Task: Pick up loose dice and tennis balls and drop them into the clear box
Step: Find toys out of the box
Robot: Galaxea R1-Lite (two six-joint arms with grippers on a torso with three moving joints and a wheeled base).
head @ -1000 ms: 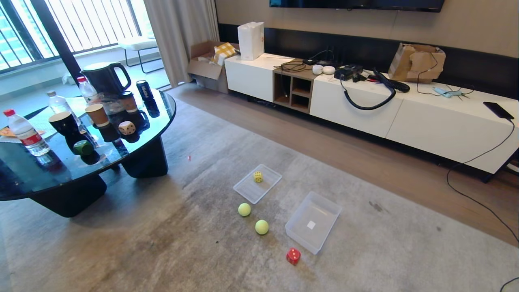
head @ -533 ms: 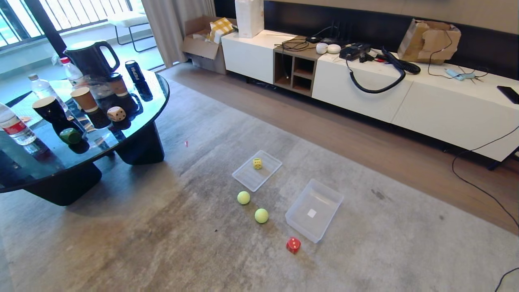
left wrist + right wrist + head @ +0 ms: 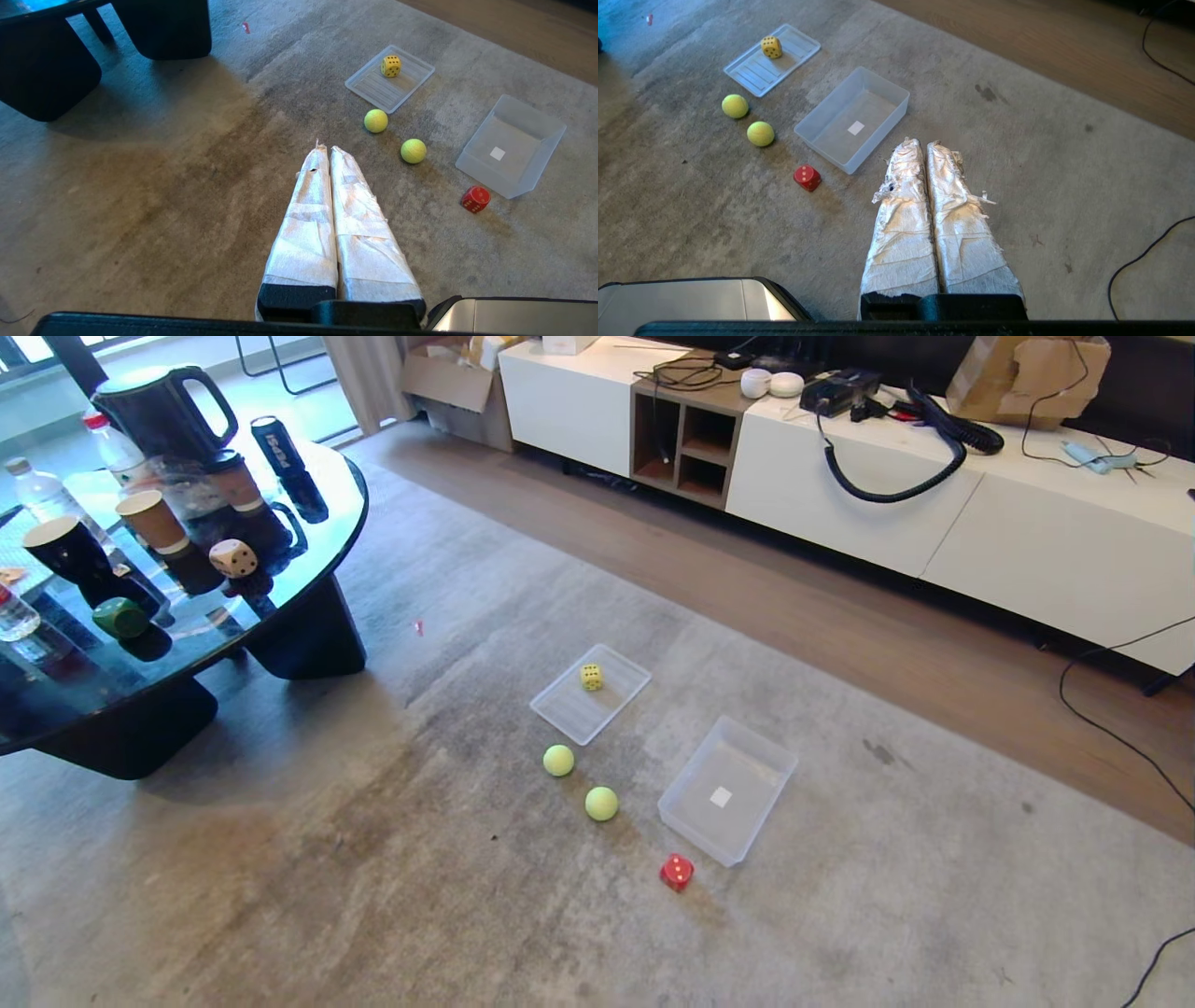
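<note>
Progress: nothing yet collected. Clear box (image 3: 727, 791) sitting on the rug (image 3: 373, 859), holding only the white label on its bottom.

Items remaining, six in all:
- Two tennis balls (image 3: 558, 760) (image 3: 601, 803) lying loose on the rug, near each other, between the flat ribbed lid (image 3: 569, 709) and the box.
- Red die (image 3: 677, 872) resting on the rug just beside the box's near corner, apparently not touching it.
- Yellow die (image 3: 591, 677) sitting on the ribbed lid, not in the box.
- Beige die (image 3: 233, 558) and dark green die (image 3: 119, 617) resting on the black glass desk (image 3: 308, 560), among paper cups, bottles and a kettle, well apart from the box.

Left hand (image 3: 324, 148): clenched, taped fingers pressed together, grasping nothing, hanging above bare rug, short of the nearer ball in its wrist view.

Right hand (image 3: 920, 141): likewise clenched and empty, hanging over rug just beside the box's near wall, touching nothing.

Neither arm showing in the head view.

Judgement: task at its very start; all pickups outstanding, floor items lying closest to the box, desk items likely requiring a drive over.
</note>
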